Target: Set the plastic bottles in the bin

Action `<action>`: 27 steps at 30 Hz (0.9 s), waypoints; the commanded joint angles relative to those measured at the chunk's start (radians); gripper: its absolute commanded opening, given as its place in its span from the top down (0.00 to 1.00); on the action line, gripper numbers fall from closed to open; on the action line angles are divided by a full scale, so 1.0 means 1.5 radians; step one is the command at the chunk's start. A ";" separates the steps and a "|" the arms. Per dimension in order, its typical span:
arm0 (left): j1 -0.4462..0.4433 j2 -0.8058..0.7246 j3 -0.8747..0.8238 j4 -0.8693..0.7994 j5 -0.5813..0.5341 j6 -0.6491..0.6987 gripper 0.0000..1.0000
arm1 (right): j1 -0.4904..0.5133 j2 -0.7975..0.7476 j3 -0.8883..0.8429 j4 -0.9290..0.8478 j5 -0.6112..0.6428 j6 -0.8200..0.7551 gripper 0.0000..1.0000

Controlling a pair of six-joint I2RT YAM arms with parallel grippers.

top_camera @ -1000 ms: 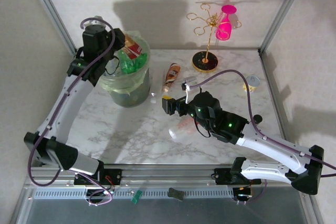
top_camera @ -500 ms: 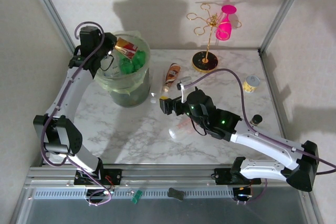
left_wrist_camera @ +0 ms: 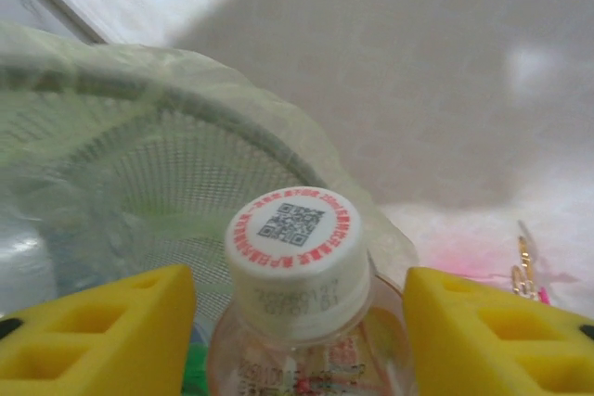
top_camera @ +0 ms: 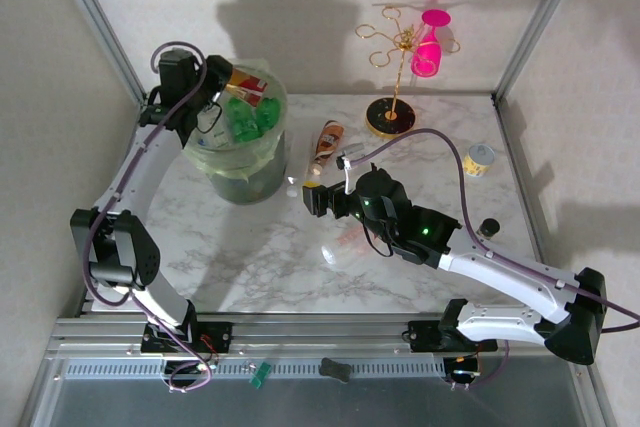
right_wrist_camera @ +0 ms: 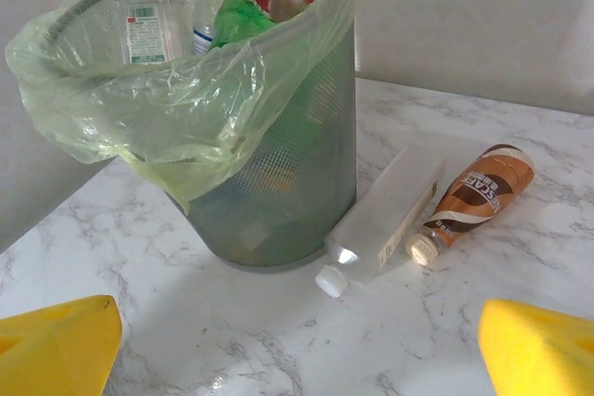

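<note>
Between left hand (left_wrist_camera: 297,322) pads, touching neither, sits white-capped bottle (left_wrist_camera: 295,257) over the bin (left_wrist_camera: 139,164); grip released, prob. to drop it. Right hand (right_wrist_camera: 297,340) wide open, empty, clear bottle (right_wrist_camera: 385,215) ahead on table (right_wrist_camera: 520,303).

Bin (right_wrist_camera: 278,136): grey, mesh-patterned, with a green liner (right_wrist_camera: 139,127). Desk (right_wrist_camera: 557,257): white marble, grey-veined. Bottle cap (left_wrist_camera: 295,248): white, ringed in red lettering, black QR code. My pads (left_wrist_camera: 93,331): yellow. Lying bottle (right_wrist_camera: 478,187): brown with cream swirls. Glass (top_camera: 430,42): pink.
</note>
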 commanded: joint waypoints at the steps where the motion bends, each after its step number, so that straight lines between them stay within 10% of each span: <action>1: -0.006 -0.056 0.023 -0.040 -0.078 0.042 0.36 | -0.003 -0.010 0.025 0.002 0.016 -0.008 0.01; 16: -0.067 -0.020 0.050 -0.042 -0.049 0.129 0.74 | -0.003 -0.011 0.014 0.008 0.055 0.002 0.02; 27: -0.090 -0.051 0.012 -0.020 -0.062 0.123 0.63 | -0.050 0.007 0.026 -0.042 0.050 0.053 0.02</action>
